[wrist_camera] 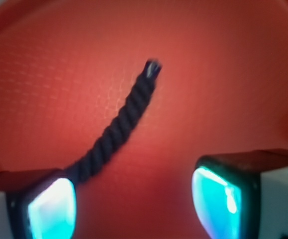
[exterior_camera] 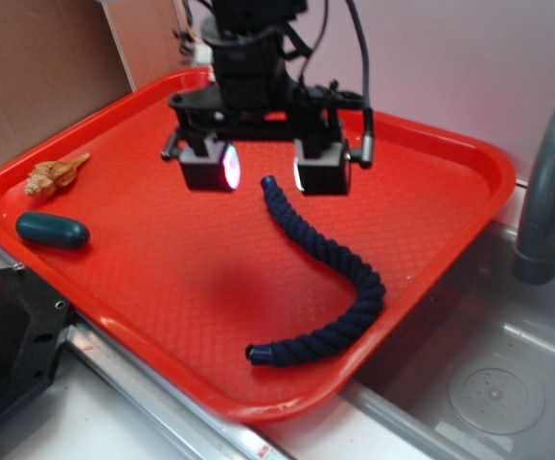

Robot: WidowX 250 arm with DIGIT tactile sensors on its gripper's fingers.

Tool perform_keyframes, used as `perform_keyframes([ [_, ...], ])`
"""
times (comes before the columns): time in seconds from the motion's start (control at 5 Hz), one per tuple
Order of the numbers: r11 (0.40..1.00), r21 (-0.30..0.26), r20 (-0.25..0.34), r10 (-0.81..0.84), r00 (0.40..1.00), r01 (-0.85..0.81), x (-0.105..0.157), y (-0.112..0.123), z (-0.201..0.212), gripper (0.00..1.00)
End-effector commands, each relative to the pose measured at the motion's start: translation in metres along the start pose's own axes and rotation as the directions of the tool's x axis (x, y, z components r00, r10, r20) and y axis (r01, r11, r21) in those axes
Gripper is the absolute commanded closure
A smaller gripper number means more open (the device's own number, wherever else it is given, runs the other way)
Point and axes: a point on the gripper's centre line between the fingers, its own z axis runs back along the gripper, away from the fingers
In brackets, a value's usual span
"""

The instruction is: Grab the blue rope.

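The blue rope (exterior_camera: 339, 271), dark navy and twisted, lies curved on the red tray (exterior_camera: 143, 278), from a capped end near the tray's middle to another capped end near the front edge. My gripper (exterior_camera: 264, 172) hangs open and empty above the tray, with the rope's upper end between and just below its two fingers. In the wrist view the rope (wrist_camera: 119, 127) runs from the upper middle down behind the left finger (wrist_camera: 49, 206). The gripper (wrist_camera: 134, 204) shows bare tray between its lit pads.
A dark teal oval object (exterior_camera: 53, 230) and a tan seashell (exterior_camera: 55, 175) lie at the tray's left side. A grey sink basin (exterior_camera: 488, 374) and a faucet (exterior_camera: 550, 182) are to the right. A black block (exterior_camera: 9, 335) sits at the front left.
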Motion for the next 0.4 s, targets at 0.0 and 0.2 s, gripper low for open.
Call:
perform_keyframes([
  [0.0,0.994,-0.095,-0.144,-0.066,0.987,0.052,0.003,-0.047,-0.044,0.0],
  [0.2,0.995,-0.015,-0.156,-0.098,0.983,0.097,-0.001,-0.051,-0.064,0.14],
])
